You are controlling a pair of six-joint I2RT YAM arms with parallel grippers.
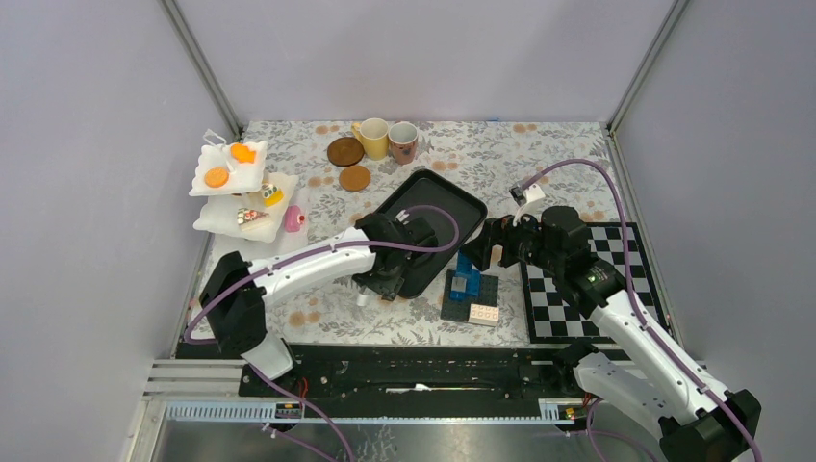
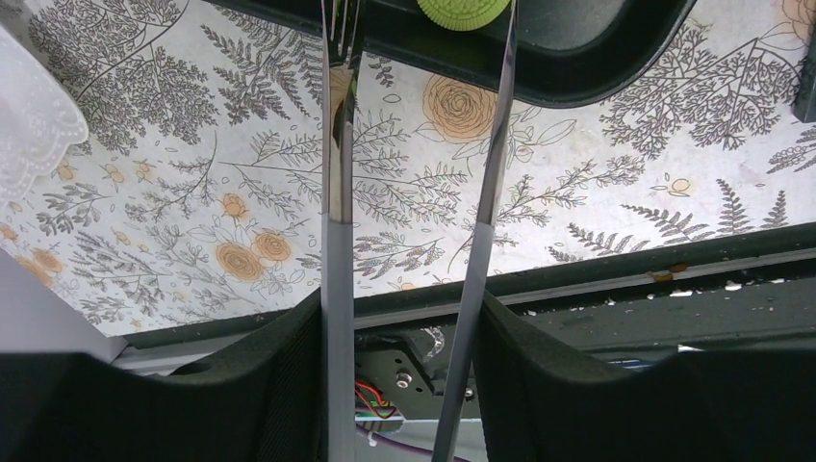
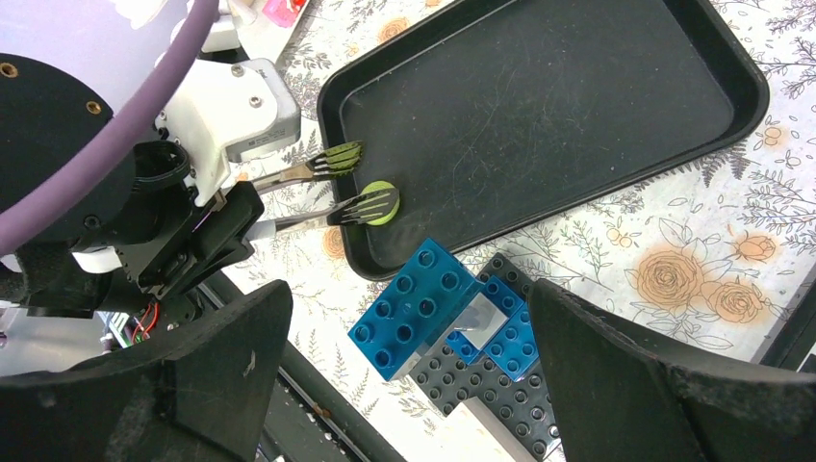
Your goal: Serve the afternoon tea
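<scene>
My left gripper (image 1: 383, 274) is part open and holds metal tongs (image 2: 337, 241), whose tips reach over the near corner of the black tray (image 3: 539, 106). The tongs stand open, and one tip lies over a green cookie (image 3: 384, 203) that sits on the tray; the cookie also shows in the left wrist view (image 2: 462, 10). My right gripper (image 3: 414, 375) is open and empty, above the brick stack. A yellow mug (image 1: 373, 138), a pinkish patterned mug (image 1: 403, 141) and two brown coasters (image 1: 344, 151) stand at the back. Orange cookies (image 1: 216, 177), small cakes (image 1: 272, 195) and a pink donut (image 1: 296, 219) sit on white stands at the left.
A blue and black brick stack (image 3: 452, 308) lies just right of the tray's near corner, under my right gripper. A black-and-white chessboard (image 1: 587, 289) lies at the right. The white tiered stands (image 1: 231, 173) take up the left edge. Frame posts and walls close in the table.
</scene>
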